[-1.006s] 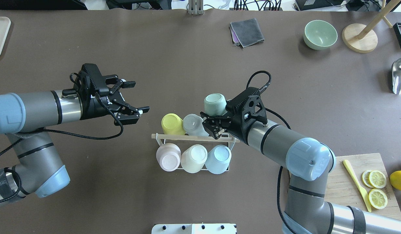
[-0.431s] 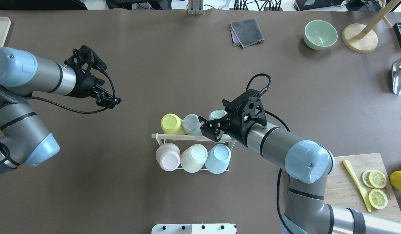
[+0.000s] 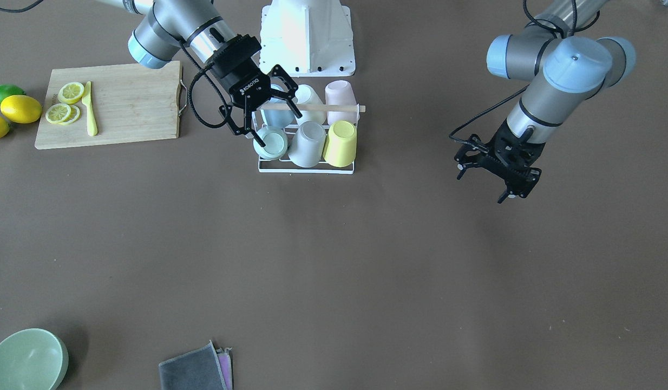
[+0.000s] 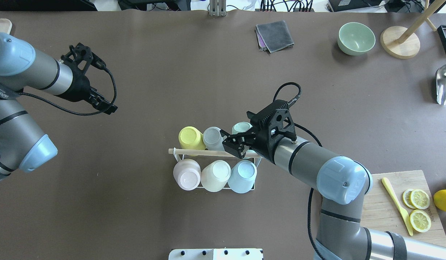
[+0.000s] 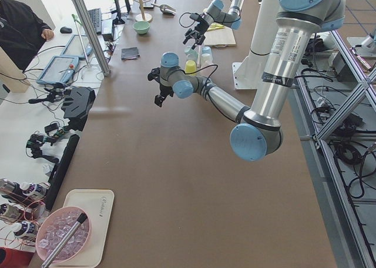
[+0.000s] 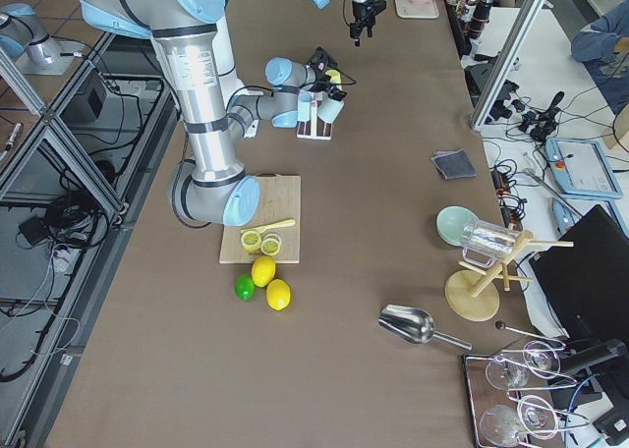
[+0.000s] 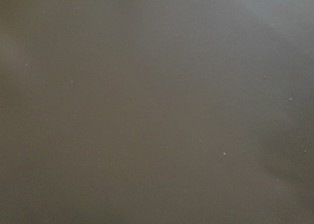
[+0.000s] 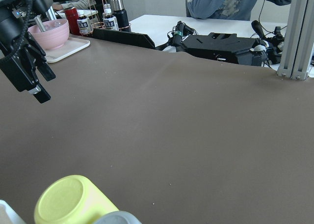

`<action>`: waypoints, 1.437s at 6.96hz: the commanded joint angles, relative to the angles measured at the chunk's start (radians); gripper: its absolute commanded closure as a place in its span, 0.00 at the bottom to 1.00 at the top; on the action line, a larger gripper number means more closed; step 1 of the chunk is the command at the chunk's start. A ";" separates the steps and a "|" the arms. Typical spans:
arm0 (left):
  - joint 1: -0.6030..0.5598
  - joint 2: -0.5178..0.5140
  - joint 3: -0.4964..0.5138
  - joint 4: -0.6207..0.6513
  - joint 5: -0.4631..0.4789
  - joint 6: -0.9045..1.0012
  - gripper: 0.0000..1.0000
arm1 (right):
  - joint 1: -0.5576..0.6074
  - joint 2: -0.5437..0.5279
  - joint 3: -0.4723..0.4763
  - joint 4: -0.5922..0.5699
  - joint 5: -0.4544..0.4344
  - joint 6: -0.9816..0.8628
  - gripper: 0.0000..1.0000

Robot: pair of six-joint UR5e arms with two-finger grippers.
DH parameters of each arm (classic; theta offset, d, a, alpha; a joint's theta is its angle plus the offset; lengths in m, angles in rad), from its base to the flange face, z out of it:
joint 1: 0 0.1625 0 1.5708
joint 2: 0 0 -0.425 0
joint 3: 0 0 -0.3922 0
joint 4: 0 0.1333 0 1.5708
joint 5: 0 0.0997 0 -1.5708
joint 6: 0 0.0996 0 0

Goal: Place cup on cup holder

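The white wire cup holder (image 4: 227, 189) with a wooden rod handle (image 4: 194, 152) stands mid-table and also shows in the front view (image 3: 307, 170). It holds yellow (image 4: 189, 137), grey (image 4: 213, 137), pink (image 4: 187, 174), cream (image 4: 215, 175) and blue (image 4: 243, 175) cups upside down. A mint cup (image 4: 241, 127) (image 3: 274, 142) sits upside down at its far right corner. My right gripper (image 3: 280, 129) (image 4: 234, 146) is open, its fingers spread over the mint cup. My left gripper (image 4: 108, 107) (image 3: 491, 184) is open and empty, far to the left over bare table.
A cutting board (image 4: 389, 202) with lemon slices and a yellow knife lies front right, with lemons (image 4: 445, 200) beside it. A green bowl (image 4: 356, 38), grey cloth (image 4: 274, 35), wooden stand (image 4: 400, 41) and metal scoop (image 4: 445, 85) are at the back right.
My right gripper lowered the mint cup onto the holder's far right corner and spread its fingers. My left arm swung back and to the left, away from the holder.
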 commanded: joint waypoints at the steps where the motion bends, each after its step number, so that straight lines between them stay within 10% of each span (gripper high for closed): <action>1: -0.106 0.069 -0.071 0.268 -0.008 0.039 0.01 | 0.048 0.005 0.144 -0.233 0.083 -0.003 0.00; 6: -0.527 0.215 0.084 0.438 -0.262 0.042 0.01 | 0.531 -0.105 0.187 -0.644 0.758 -0.114 0.00; 10: -0.670 0.427 0.111 0.260 -0.277 0.048 0.01 | 0.796 -0.415 0.066 -0.778 0.866 -0.117 0.00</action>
